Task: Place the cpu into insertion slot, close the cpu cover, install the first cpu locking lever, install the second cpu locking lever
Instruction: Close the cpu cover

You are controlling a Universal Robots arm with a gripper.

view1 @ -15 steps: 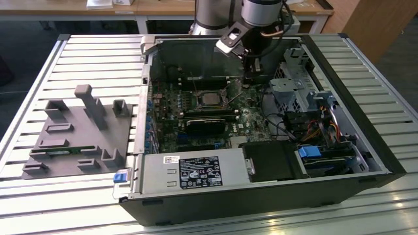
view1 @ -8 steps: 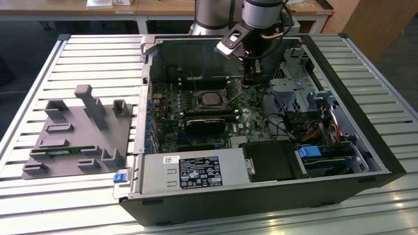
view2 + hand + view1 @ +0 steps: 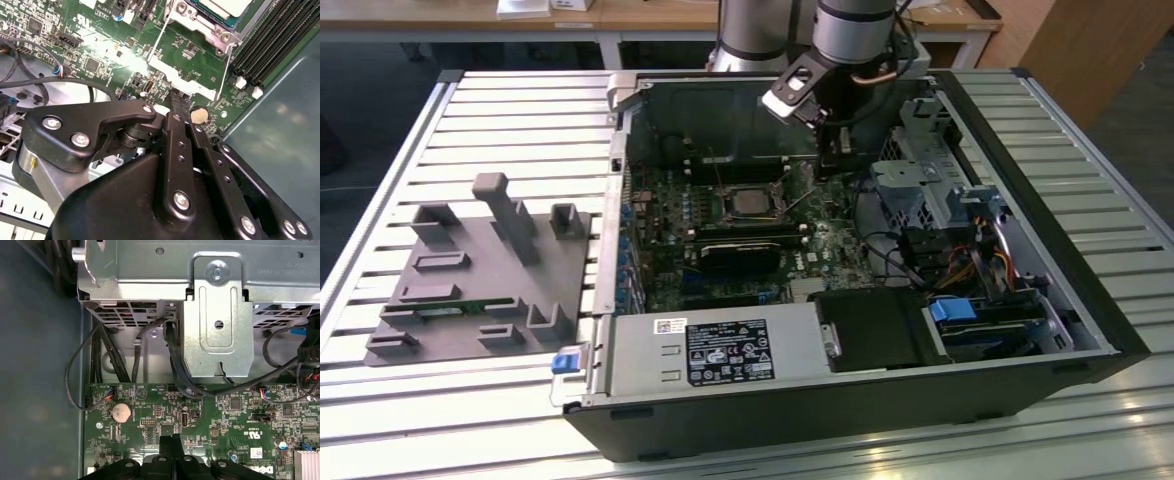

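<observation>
The cpu (image 3: 750, 201) lies in the insertion slot on the green board, its pale face (image 3: 225, 6) showing, and the silvery cpu cover (image 3: 212, 29) is still open, tilted up off it. Two thin wire locking levers (image 3: 156, 42) (image 3: 226, 70) stick up and out from the socket. My gripper (image 3: 831, 168) hangs just to the exterior view's right of the socket. Its black fingers are shut together, tips (image 3: 177, 99) low over the board beside the socket's metal plate. In the first wrist view the gripper (image 3: 170, 441) has nothing between its fingers.
A coin battery (image 3: 120, 413) sits close to the fingertips. Memory slots (image 3: 270, 40) flank the socket. A metal drive cage (image 3: 215, 315) with cables rises beside the arm. A black heatsink (image 3: 744, 255) and the power supply (image 3: 720, 350) lie nearer. A grey fixture tray (image 3: 480, 270) rests outside the case.
</observation>
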